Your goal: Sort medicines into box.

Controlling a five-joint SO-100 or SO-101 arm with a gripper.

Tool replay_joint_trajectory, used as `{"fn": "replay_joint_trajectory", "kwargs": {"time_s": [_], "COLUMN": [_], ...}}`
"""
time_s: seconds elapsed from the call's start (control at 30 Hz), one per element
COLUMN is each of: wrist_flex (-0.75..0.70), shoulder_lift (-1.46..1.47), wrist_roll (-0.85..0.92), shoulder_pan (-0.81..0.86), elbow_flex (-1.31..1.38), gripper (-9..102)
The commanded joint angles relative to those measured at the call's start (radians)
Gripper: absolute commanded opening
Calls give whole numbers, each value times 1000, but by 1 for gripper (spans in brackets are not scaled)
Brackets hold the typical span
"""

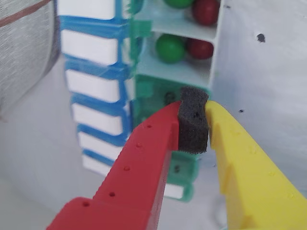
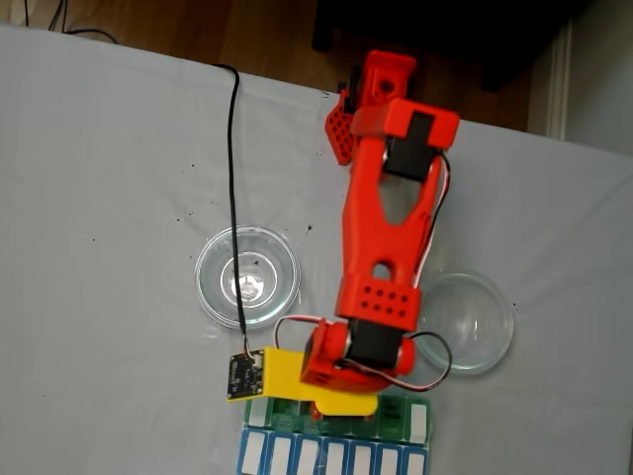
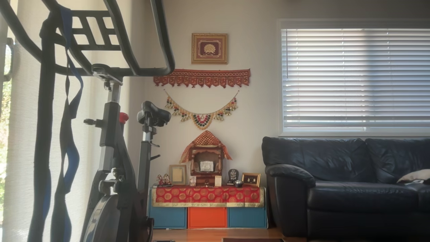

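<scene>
- The tool [image 1: 194, 125] is hanging just over the box [image 1: 165, 91], right at a shut green lid.
- Its red finger [image 1: 144, 158] and yellow finger [image 1: 240, 153] are squeezing together, with only a black foam pad [image 1: 193, 120] between them. No ball is showing in the pinch.
- In the wrist view, two open cups of the box are holding balls: a green ball [image 1: 170, 48] and a red ball [image 1: 200, 48] are sitting side by side in one cup, touching or nearly so.
- Another red ball [image 1: 206, 12] and a bit of a green one are peeking out of the next cup up.
- In the fixed view, the arm [image 2: 386, 257] is reaching down to the box [image 2: 420, 421] at the table [image 2: 99, 198] edge, next to a blue row [image 2: 336, 457].
- Two glass dishes [image 2: 213, 287] are looking empty, so I think most balls are already sorted.
- The balls are looking shiny, tiny and round, so they are probably light, hard and slippery, and they will roll away easily.
- The best hold is likely across the middle of a ball, with the soft foam pressing on it.
- The lids are looking thin and bendy, so a gentle push on the flat top is probably safest.
</scene>
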State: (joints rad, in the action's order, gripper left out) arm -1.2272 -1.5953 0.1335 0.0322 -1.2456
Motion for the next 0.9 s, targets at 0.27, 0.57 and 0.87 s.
{"fn": "replay_joint_trajectory", "kwargs": {"time_s": [0.27,0.57,0.87], "wrist_flex": [374,492,419], "shoulder_lift": [-287,-202,-75], "wrist_roll": [-121,-18,132], "shoulder_pan": [8,2,-3], "elbow_flex": [-189,-236,-184], "gripper": [1,1,1]}}
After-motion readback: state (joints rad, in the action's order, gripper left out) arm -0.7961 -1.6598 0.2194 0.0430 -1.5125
